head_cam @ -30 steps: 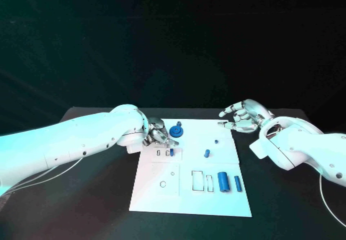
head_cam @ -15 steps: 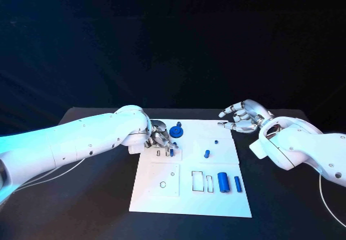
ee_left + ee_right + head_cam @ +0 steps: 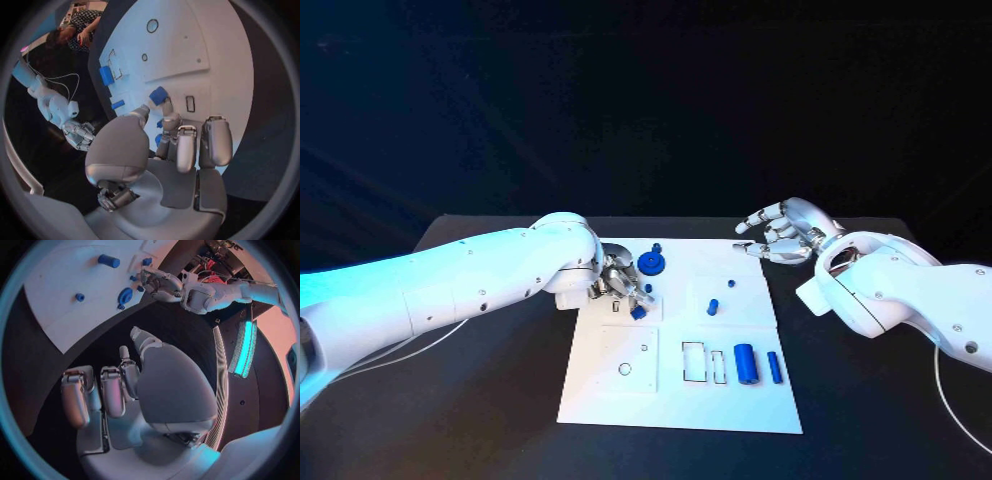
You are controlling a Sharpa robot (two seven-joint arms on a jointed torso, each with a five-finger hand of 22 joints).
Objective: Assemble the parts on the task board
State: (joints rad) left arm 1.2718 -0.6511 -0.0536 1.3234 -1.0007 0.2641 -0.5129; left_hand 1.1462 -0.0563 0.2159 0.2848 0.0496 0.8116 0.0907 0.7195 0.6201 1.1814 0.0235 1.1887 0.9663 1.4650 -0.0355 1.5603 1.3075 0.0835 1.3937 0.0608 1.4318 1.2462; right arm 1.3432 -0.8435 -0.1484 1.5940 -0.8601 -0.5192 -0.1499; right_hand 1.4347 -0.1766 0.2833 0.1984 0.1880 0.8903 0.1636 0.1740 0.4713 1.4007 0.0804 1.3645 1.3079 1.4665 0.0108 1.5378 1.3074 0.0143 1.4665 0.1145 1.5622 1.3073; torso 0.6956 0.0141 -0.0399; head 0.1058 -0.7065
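The white task board (image 3: 733, 400) lies mid-table. My left hand (image 3: 615, 280) hovers over its far left part and pinches a small blue piece (image 3: 638, 311) between thumb and finger, just above the small slots there; the left wrist view shows that blue piece (image 3: 158, 95) at the fingertips (image 3: 167, 106) over the board (image 3: 212, 65). A round blue wheel (image 3: 652, 264) stands just beyond the hand. My right hand (image 3: 776, 236) floats off the board's far right corner, fingers apart and holding nothing. In the right wrist view the right hand (image 3: 125, 385) is above the black table.
Two small blue pegs (image 3: 714, 306) (image 3: 731, 283) stand mid-board. A blue cylinder (image 3: 746, 362) and a thin blue bar (image 3: 775, 367) lie beside two rectangular slots (image 3: 694, 360). Round holes (image 3: 626, 369) sit at the near left. Black table surrounds the board.
The small blue piece in my left hand has shifted slightly toward the near side and tilted. The right hand has stayed almost still.
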